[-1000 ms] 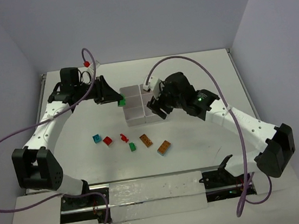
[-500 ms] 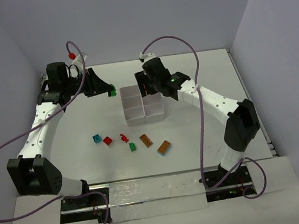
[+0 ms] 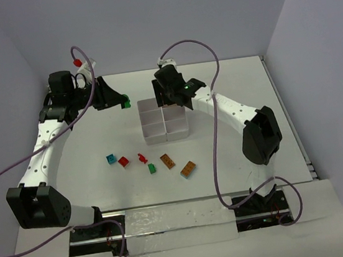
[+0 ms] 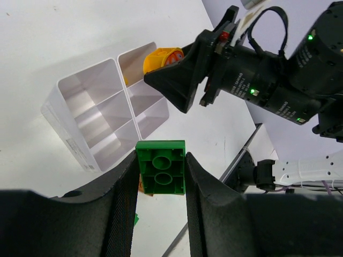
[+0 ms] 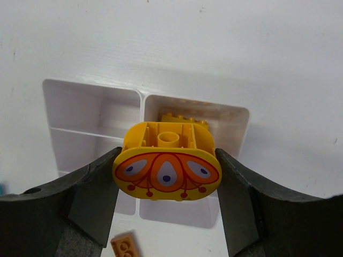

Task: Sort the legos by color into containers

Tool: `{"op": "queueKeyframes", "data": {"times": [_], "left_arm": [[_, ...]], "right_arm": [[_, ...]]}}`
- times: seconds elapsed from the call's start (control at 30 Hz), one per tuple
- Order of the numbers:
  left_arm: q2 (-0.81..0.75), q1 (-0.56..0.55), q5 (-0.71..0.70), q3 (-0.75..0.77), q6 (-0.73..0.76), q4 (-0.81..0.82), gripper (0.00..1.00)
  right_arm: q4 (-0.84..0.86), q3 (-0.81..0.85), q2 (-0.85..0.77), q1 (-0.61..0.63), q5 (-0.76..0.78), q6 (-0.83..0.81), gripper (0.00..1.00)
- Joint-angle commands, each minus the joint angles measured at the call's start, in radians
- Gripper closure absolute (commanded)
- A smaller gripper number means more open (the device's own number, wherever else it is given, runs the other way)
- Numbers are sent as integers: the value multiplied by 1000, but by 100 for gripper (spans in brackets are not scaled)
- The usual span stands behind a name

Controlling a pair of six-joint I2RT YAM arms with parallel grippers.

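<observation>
The right gripper (image 5: pixel 167 160) is clamped on a yellow piece (image 5: pixel 167 163) with a painted red-and-orange pattern, held above the white tray (image 5: pixel 94 93). Directly beneath it, the far-right compartment already holds another yellow brick (image 5: pixel 179 118). This looks like the drop step: the piece seems lined up with the matching color, so the next move probably calls only for a short descent and parting the fingers.

The left gripper (image 4: pixel 159 176) is closed on a green brick (image 4: pixel 160 166), hanging near the tray's left side rather than over it. It would need to pick a compartment for green and come in once the right arm is out of the way.

On the table near the tray lie a teal brick (image 3: pixel 110 158), red bricks (image 3: pixel 123 161), a small green brick (image 3: pixel 152 168) and two orange-brown bricks (image 3: pixel 188 169), all well apart from both grippers.
</observation>
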Motion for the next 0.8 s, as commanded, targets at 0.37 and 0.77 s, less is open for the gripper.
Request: {"op": "queueKeyframes", "data": {"times": [0.37, 0.77], "left_arm": [[-33, 8, -22, 30, 2, 62, 100], [-25, 8, -29, 41, 8, 51, 100]], "right_arm": [[-102, 117, 82, -18, 33, 36, 89], [-87, 132, 108, -34, 34, 32, 77]]}}
